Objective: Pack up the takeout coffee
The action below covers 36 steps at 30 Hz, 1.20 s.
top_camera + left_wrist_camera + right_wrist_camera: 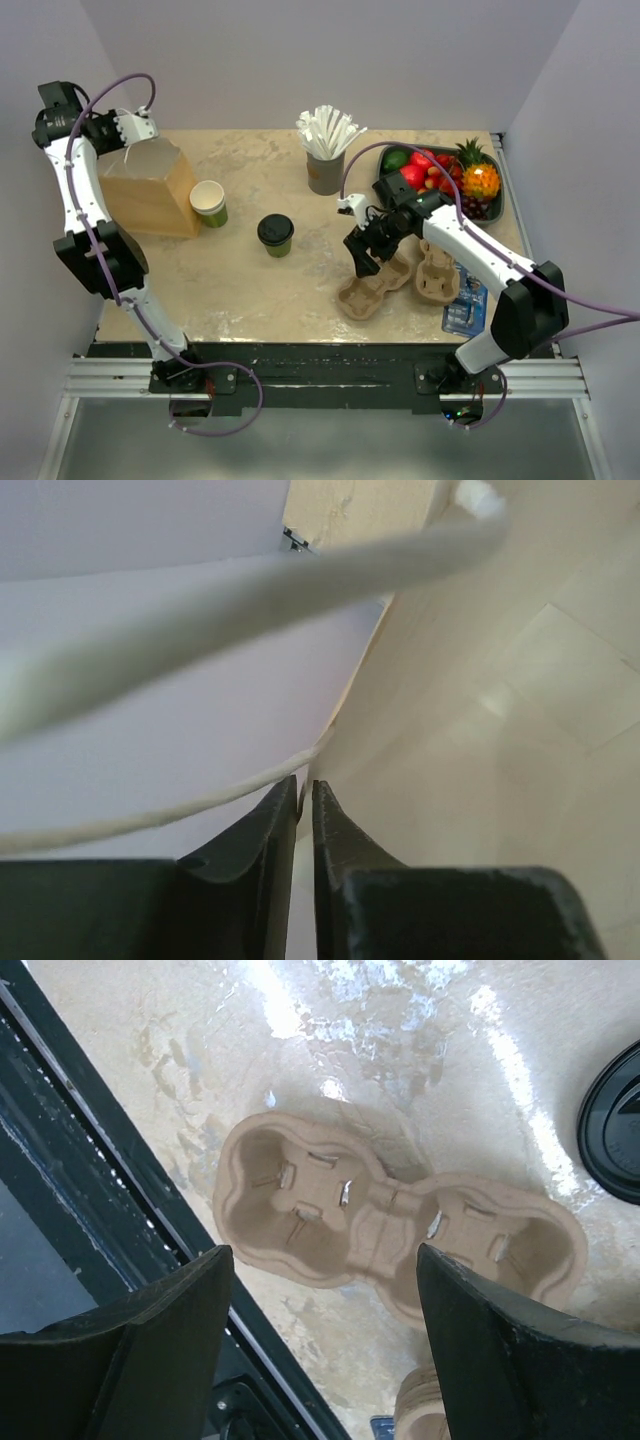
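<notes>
Left fingers (250, 845) nearly closed, pinching top rim of brown paper bag (150, 190). Right fingers (150, 1330) wide apart, empty, over tan moulded-pulp cup carrier (330, 1210) by counter (250, 295) near edge. Well left of them: small green paper cup (275, 237), black plastic lid, bare counter all round.

The right gripper (322, 1260) hung with its dark fingers (160, 1340) spread wide above a two-well pulp cup carrier (395, 1225) lying flat on the marbled table (400, 1050); a black lid (615, 1125) showed at the right edge.
</notes>
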Each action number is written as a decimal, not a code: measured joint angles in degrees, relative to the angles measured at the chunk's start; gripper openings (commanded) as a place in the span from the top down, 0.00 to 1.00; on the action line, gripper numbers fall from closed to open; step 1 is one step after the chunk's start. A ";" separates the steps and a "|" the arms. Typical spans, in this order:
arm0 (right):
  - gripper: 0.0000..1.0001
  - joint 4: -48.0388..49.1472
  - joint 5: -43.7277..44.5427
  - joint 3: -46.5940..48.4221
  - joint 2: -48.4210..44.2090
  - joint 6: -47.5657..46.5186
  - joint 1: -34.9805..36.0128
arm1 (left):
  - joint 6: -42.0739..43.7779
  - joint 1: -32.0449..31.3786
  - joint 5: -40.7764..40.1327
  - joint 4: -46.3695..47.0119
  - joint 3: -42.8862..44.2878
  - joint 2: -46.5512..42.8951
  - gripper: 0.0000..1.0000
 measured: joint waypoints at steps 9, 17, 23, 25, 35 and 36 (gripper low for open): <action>0.25 0.07 -1.33 1.73 -0.55 -3.34 0.00 | -6.56 0.00 0.81 -1.79 -7.98 -10.84 1.00; 0.24 8.76 -8.09 7.21 -3.63 -2.14 0.02 | -11.52 0.00 1.44 -1.29 -25.07 -34.12 1.00; 0.25 20.28 -13.70 17.14 2.86 5.79 0.22 | -13.86 0.07 -0.31 -1.99 -31.04 -41.31 1.00; 0.25 21.73 -14.73 19.19 5.25 6.73 0.37 | -14.29 0.20 -1.33 -2.54 -32.39 -42.60 1.00; 0.25 23.32 -14.69 18.51 8.46 8.72 3.02 | -14.69 2.27 -6.03 -3.45 -36.20 -47.43 1.00; 0.25 23.34 -14.62 18.25 8.46 8.72 3.30 | -14.82 2.38 -6.19 -3.41 -36.37 -47.36 1.00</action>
